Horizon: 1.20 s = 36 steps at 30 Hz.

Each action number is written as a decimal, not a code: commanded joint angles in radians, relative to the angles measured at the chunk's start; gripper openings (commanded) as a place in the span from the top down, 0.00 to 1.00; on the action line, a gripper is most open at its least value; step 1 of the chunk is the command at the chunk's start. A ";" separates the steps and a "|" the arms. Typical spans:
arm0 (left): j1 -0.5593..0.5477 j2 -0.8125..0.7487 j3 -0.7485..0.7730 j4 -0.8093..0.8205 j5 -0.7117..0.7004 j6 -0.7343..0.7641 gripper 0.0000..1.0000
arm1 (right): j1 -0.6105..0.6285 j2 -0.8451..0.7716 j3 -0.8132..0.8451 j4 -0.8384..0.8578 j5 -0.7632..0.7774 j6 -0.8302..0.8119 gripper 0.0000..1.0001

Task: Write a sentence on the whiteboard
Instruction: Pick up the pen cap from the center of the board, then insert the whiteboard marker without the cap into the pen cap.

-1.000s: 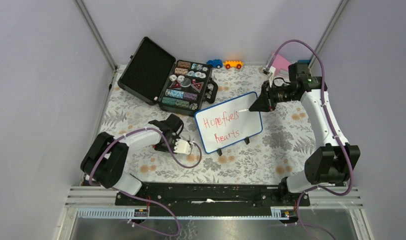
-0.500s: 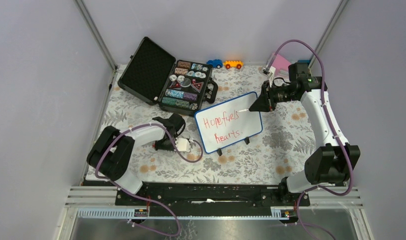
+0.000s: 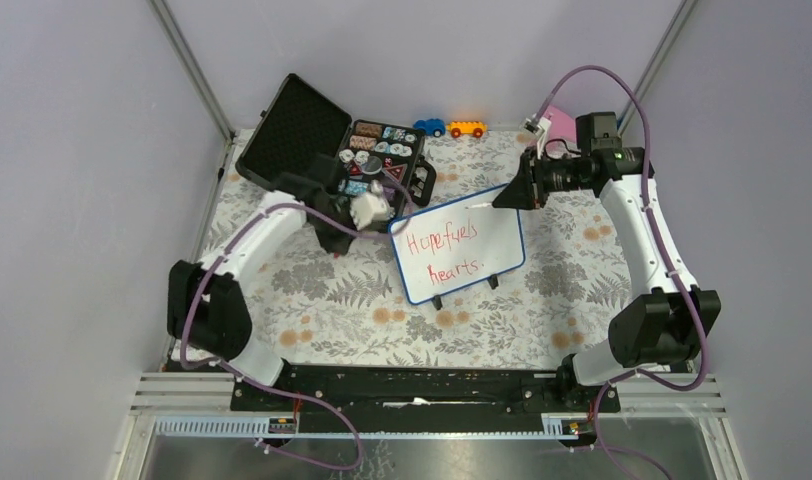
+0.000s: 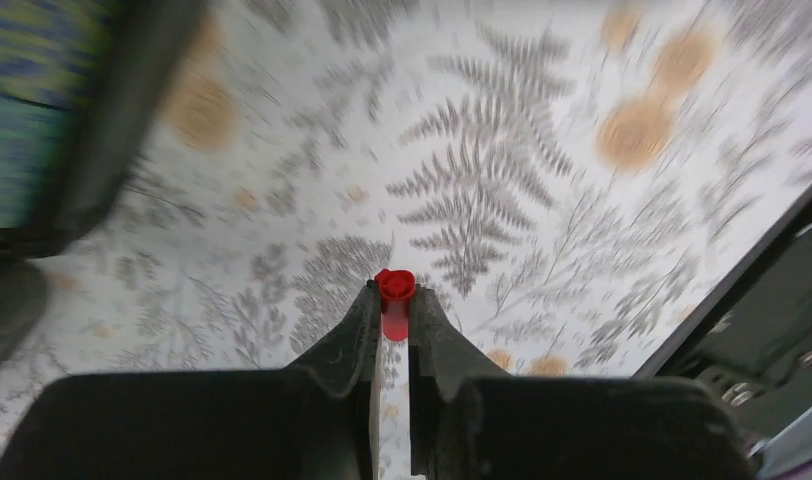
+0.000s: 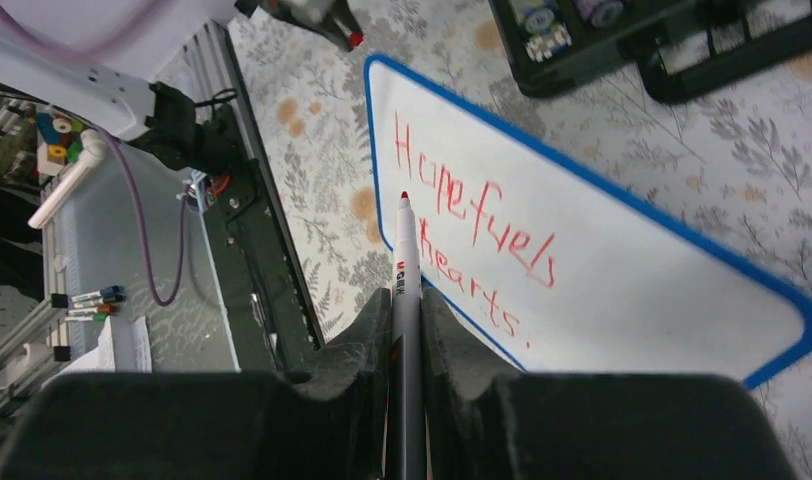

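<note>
The whiteboard [image 3: 472,262] stands tilted on its two black feet at the table's middle, and it also shows in the right wrist view [image 5: 642,290]. The sentence [image 3: 444,244] in red reads "Hope fuels hearts." in two lines, and it also shows in the right wrist view [image 5: 477,215]. My right gripper [image 3: 504,198] is shut on a white marker [image 5: 406,250], whose red tip hangs just off the board's upper right edge. My left gripper [image 3: 370,208] is left of the board beside the case, shut on a red marker cap [image 4: 395,287].
An open black case [image 3: 312,140] with chips lies at the back left, close behind my left gripper. A blue toy car [image 3: 429,127], an orange toy car [image 3: 466,128] and a pink object [image 3: 555,118] sit along the back edge.
My left arm has swung from the front left of the board back to the case side. My right gripper has lifted the marker off the board, up and back.
</note>
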 commanded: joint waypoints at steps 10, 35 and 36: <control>0.212 -0.240 0.414 0.293 0.502 -0.724 1.00 | 0.105 -0.040 -0.056 0.912 -0.185 0.941 1.00; 0.457 -0.313 -0.199 1.456 0.491 -2.558 1.00 | 0.468 0.141 0.186 0.977 0.583 0.898 1.00; 0.459 -0.319 -0.211 1.463 0.490 -2.561 1.00 | 0.491 0.144 0.187 0.976 0.599 0.882 1.00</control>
